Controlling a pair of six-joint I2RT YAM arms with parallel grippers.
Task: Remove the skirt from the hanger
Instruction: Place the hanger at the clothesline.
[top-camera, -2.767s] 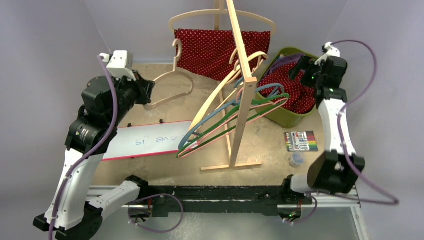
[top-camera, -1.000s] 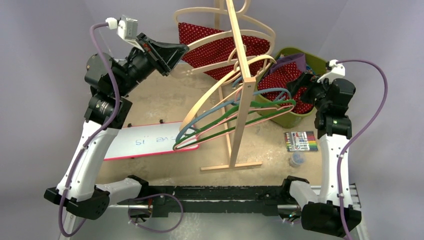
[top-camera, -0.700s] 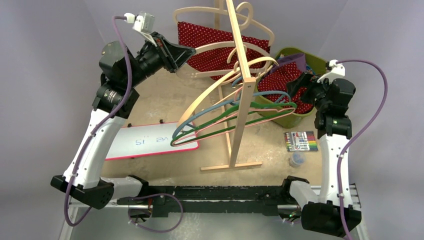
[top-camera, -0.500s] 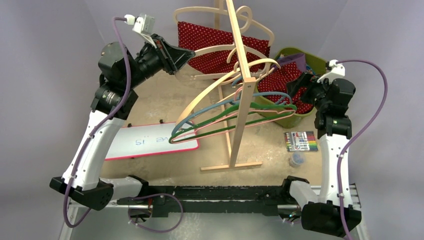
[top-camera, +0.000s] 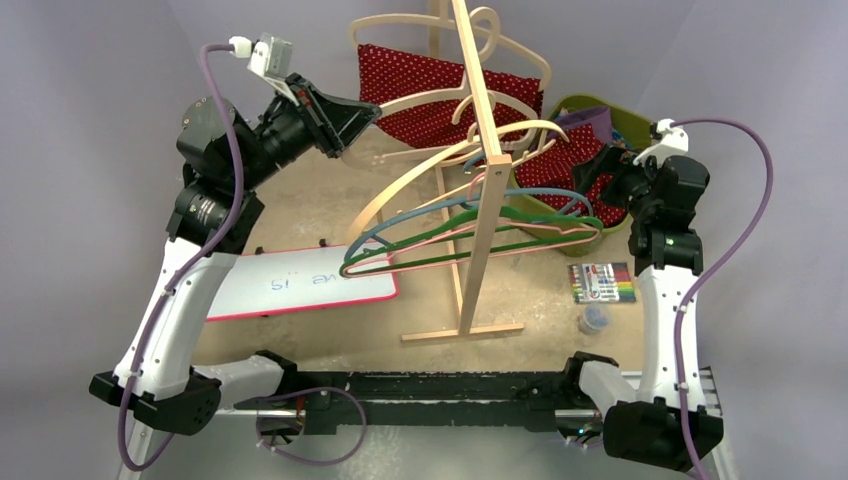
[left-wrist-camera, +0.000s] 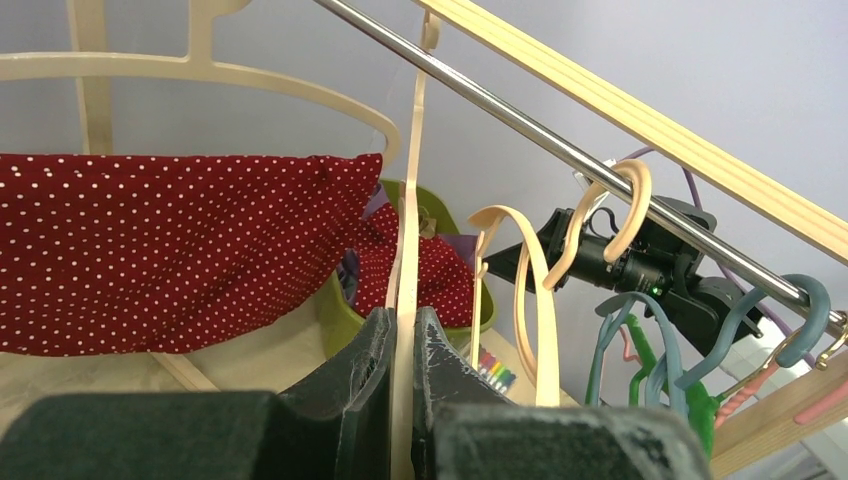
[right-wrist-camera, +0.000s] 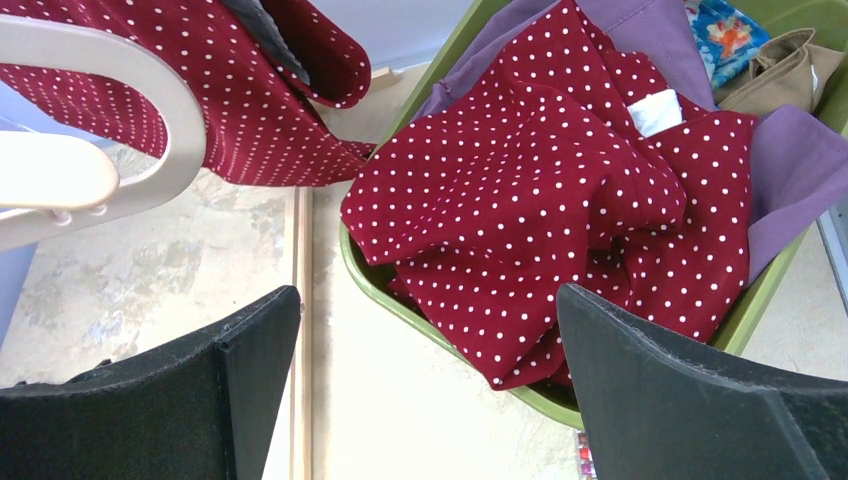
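Left gripper (left-wrist-camera: 405, 345) clamps a bare cream hanger (left-wrist-camera: 408, 200) up at the rail (left-wrist-camera: 560, 150) (presumably to hang it); right gripper (right-wrist-camera: 425, 320) hangs wide open over the dotted skirt (right-wrist-camera: 560, 190), lying in the tabletop's far-right bin (right-wrist-camera: 362, 278).

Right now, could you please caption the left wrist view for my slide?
Left gripper shut on a cream hanger, beside the red polka-dot skirt.

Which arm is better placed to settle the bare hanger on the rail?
Left, probably: the left end effector is shut on the bare hanger right by the rail. The right end effector hangs open over the bin.
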